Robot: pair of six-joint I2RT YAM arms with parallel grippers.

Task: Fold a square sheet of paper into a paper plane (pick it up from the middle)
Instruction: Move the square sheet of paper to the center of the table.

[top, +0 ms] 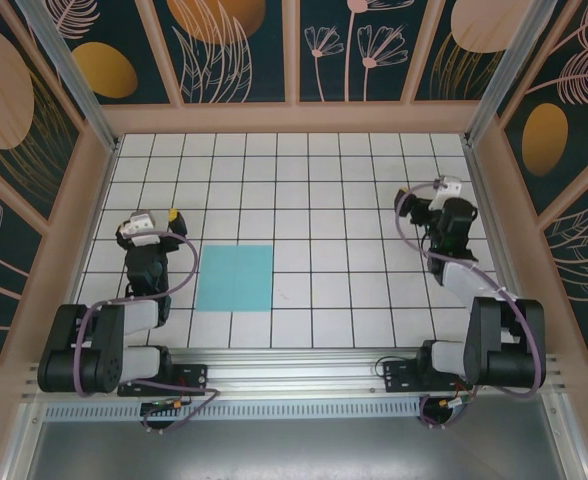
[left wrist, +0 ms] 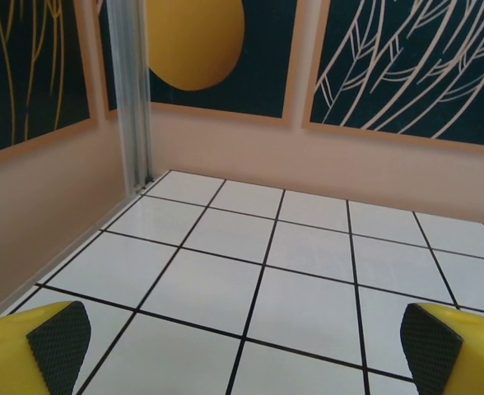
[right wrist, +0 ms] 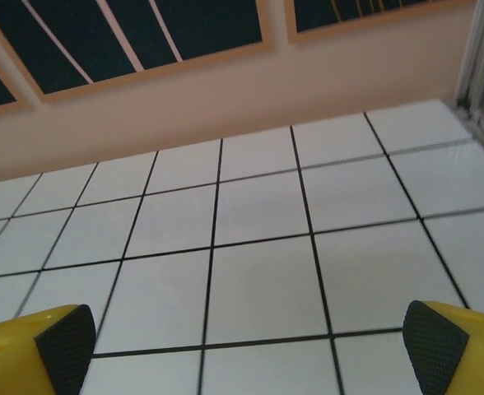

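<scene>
Seemingly uncreased paper (top: 234, 278) (flat on tiles (top: 374, 200))

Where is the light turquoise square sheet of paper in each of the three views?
Top external: light turquoise square sheet of paper lies flat, left of centre, on near tile rows.
Left wrist: open left end effector faces the far-left corner post, away from the sheet.
Right wrist: open right end effector faces the far wall.
Shared landmark: white tiled tabletop with black grid lines.

No legible text, label, brand, number or sign anywhere on any surface.
</scene>
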